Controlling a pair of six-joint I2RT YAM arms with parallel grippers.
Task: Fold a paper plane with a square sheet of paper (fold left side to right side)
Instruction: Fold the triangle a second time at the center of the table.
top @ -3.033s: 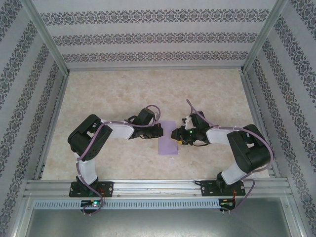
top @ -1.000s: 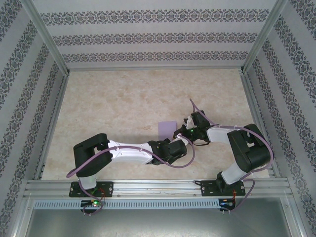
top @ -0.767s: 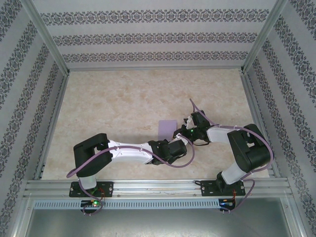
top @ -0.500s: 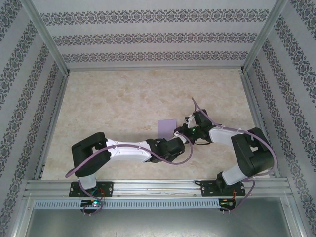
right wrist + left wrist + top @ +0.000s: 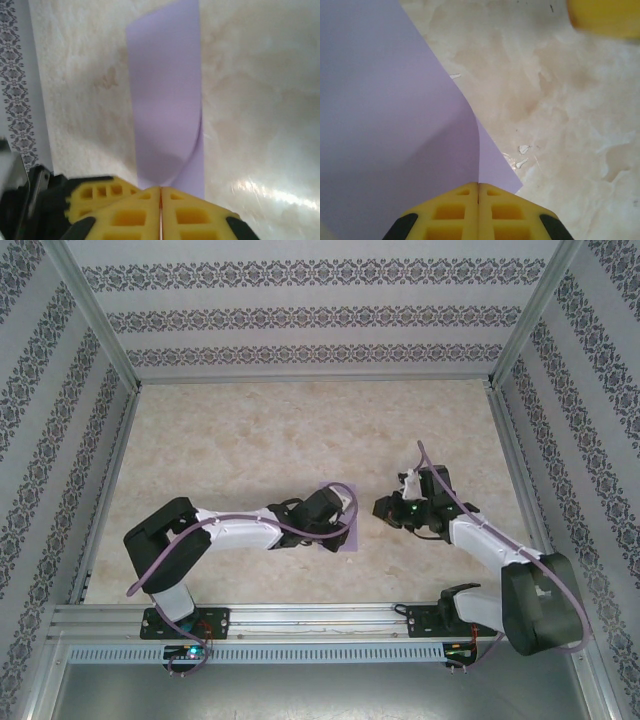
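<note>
Lying a little to the near side of centre, the square sheet of paper [image 5: 341, 541] shows as a narrow lavender strip, its long edges running near to far. It is not flat. In the left wrist view an upper layer bows up off the layer beneath, and its curved edge runs straight into the seam between the yellow fingers [image 5: 450, 212]. The left gripper [image 5: 478, 192] is clamped tight on that raised layer. From above it sits over the sheet's middle, its arm reaching in from the left. The right gripper [image 5: 381, 508] is just right of the strip and apart from it in the overhead view. Its fingers are pressed together with nothing visible between them. Under everything is the marbled beige table [image 5: 250, 430], boxed in on the left, right and far sides by patterned walls [image 5: 300, 315].
</note>
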